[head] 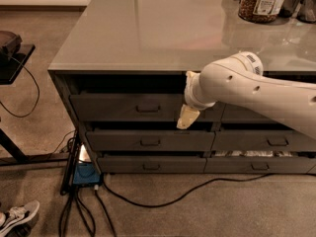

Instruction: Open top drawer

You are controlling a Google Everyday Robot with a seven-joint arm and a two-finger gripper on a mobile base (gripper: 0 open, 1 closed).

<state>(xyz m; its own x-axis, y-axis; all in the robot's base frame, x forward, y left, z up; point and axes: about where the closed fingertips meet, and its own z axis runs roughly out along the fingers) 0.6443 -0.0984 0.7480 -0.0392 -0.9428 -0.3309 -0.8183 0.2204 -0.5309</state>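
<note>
Arm parked right at the top drawer, nothing grabbed as far as I can see

The top drawer [121, 107] is the tall dark-grey front at the top of the left stack, right under the grey surface [148, 28], with its little pull handle [148, 108] in the middle. The gripper [185, 118] hangs off the white arm [256, 90] and points down in front of that drawer's right end, well to the right of the handle, near the seam with the neighbouring stack. Honestly can't tell if the gripper is clenched or released, it's just a pale blob from here. There are two shallower drawers [148, 141] below, a jar [261, 1] on the surface's far right, and a black cable [163, 196] and a shoe [17, 216] on the floor.
</note>
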